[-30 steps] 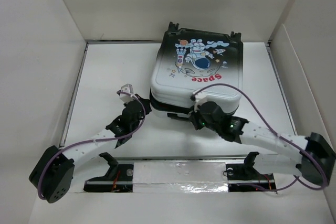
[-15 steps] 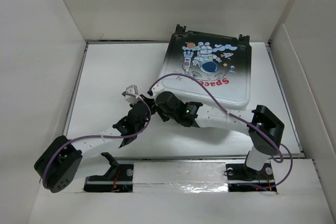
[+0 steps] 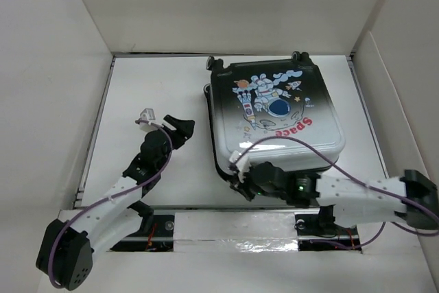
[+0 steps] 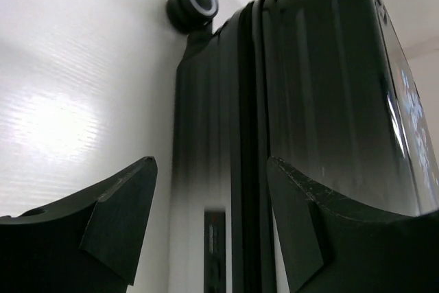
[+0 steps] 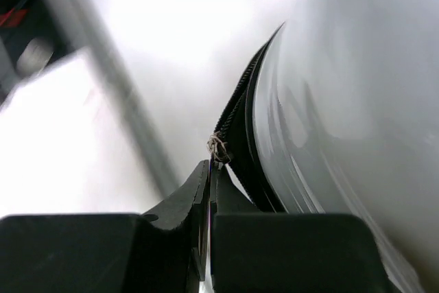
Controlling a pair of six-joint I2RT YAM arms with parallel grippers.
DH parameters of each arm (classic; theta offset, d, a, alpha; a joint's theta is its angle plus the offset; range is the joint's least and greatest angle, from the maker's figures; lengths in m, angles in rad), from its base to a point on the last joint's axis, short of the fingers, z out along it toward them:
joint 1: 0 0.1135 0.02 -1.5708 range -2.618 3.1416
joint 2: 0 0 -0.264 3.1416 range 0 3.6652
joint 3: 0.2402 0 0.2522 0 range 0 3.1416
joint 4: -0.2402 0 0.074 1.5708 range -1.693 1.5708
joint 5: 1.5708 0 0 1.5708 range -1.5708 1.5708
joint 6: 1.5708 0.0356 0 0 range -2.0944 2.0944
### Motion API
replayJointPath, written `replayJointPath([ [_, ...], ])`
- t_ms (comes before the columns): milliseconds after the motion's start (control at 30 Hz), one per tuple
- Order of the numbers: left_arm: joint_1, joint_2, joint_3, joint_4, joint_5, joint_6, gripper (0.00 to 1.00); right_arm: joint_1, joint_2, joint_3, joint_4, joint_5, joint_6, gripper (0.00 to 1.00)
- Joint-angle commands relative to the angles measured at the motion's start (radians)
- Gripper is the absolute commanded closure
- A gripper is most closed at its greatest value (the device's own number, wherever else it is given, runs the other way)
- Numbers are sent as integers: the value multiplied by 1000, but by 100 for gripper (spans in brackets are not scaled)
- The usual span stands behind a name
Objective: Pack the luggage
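Observation:
The luggage lies flat and closed on the table, astronaut and red "Space" print facing up, wheels toward the back wall. My left gripper stands open just left of it, touching nothing. In the left wrist view the suitcase's dark side and a black-and-white wheel lie ahead of the spread left gripper. My right gripper sits at the near-left corner of the case. In the right wrist view this gripper is shut on the zipper pull, a knotted string at the black zipper under the pale shell.
White walls enclose the table on the left, back and right. A taped strip with both arm bases runs along the near edge. Bare table surface lies left of the case.
The left gripper has opened and risen a little. The right arm has swung to the case's near-left corner. The suitcase has turned and shifted on the table.

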Motion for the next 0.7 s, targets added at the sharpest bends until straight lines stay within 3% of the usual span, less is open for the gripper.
replayJointPath([
  [0,4,60,83,15,65,-7,38,29,-299,-86,83,-170,195,100],
  [67,4,166,144,44,88,-7,34,29,-509,-142,-41,-144,244,100],
  [167,13,351,304,62,103,22,27,29,-688,-214,-182,-53,333,100],
  [233,33,442,437,85,184,31,26,29,-798,-229,-257,-6,368,100],
  [367,57,647,620,104,232,42,19,29,-823,-208,-331,54,375,100],
  [533,77,781,790,104,318,42,13,29,-791,-206,-311,57,365,100],
  [667,86,971,989,-46,352,81,13,29,-759,-211,-274,33,355,100],
])
